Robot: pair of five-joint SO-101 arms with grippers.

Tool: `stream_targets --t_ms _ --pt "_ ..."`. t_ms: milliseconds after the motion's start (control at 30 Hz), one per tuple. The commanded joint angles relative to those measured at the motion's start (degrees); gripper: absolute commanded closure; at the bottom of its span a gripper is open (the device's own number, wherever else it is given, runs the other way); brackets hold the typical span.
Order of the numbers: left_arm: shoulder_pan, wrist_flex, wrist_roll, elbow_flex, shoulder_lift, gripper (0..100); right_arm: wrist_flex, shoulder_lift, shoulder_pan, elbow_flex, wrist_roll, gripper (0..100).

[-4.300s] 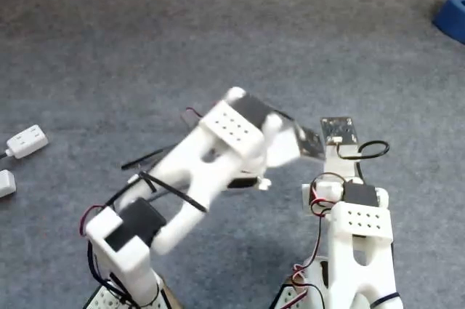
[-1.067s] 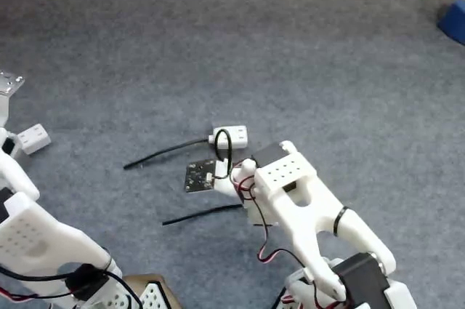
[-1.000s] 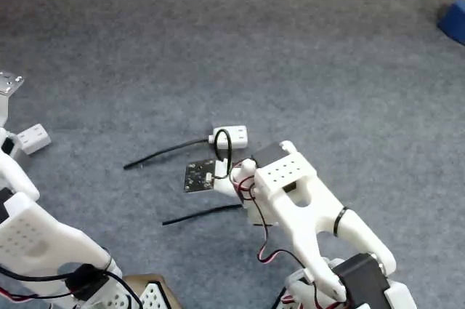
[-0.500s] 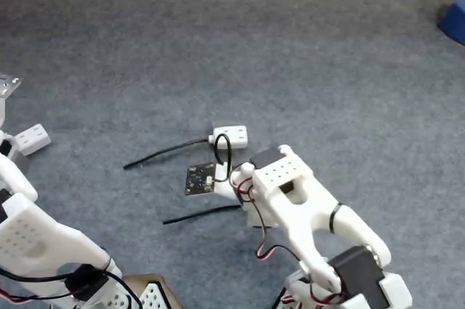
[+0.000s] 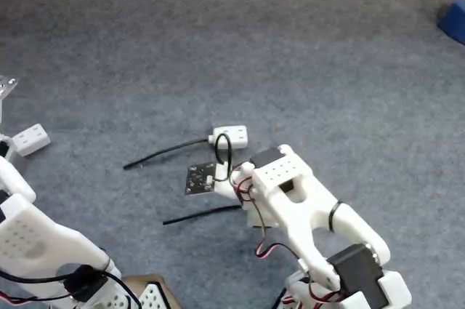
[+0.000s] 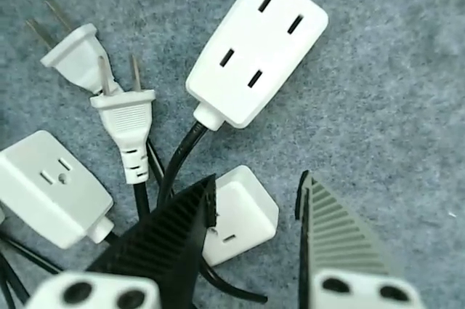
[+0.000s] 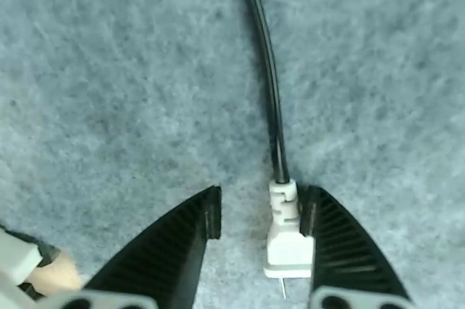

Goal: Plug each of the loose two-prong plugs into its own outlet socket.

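Observation:
In the left wrist view my left gripper point(image 6: 251, 203) stands open above a cluster of white parts on the grey carpet. A small white socket cube point(image 6: 241, 214) lies between its fingers. Beyond it are a four-slot outlet block point(image 6: 254, 47), two loose two-prong plugs point(image 6: 69, 54) point(image 6: 125, 118) and another socket point(image 6: 47, 185). My right gripper point(image 7: 258, 214) is open around a white plug point(image 7: 287, 236), which lies against one finger, with its black cord point(image 7: 261, 69) running away from it. In the high view the right arm point(image 5: 287, 178) hangs over that cord point(image 5: 200, 214) at mid-table.
A white outlet point(image 5: 229, 134) with a black cord point(image 5: 160, 153) lies just beyond the right arm. The left arm point(image 5: 25, 236) stands at the left edge beside an outlet block point(image 5: 30, 139). A blue object point(image 5: 452, 22) sits at the far right corner.
Since the oldest frame the left arm has swung from mid-table to the far left, and the right arm has reached out over the centre cord. In the last second both shifted only slightly.

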Motion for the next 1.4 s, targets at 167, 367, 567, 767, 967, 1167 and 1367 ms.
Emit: stream_targets --t_ms 167,367,567,767,967,1167,1367 --pt "-0.7 -0.5 -0.4 -0.3 -0.8 80 -2.2 0.1 4.1 0.0 0.7 81.2" --pt "-1.1 -0.5 -0.4 -0.4 -0.9 80 -2.2 0.1 6.6 -0.1 0.7 81.2" --pt "-1.2 -0.5 -0.4 -0.4 -0.9 80 -2.2 0.1 6.4 0.0 0.4 81.2" --pt "-1.2 -0.5 -0.4 -0.4 -0.9 80 -2.3 0.1 1.7 2.9 0.3 86.1" --pt "-1.3 -0.5 -0.4 -0.4 -0.9 80 -7.0 0.1 -0.4 4.7 -3.5 94.0" --pt "-1.3 -0.5 -0.4 -0.4 -0.9 80 -7.7 0.0 -0.3 4.4 -5.4 98.9" --pt "-1.3 -0.5 -0.4 -0.3 -0.9 80 -7.1 -0.5 0.0 1.1 -11.9 99.2"
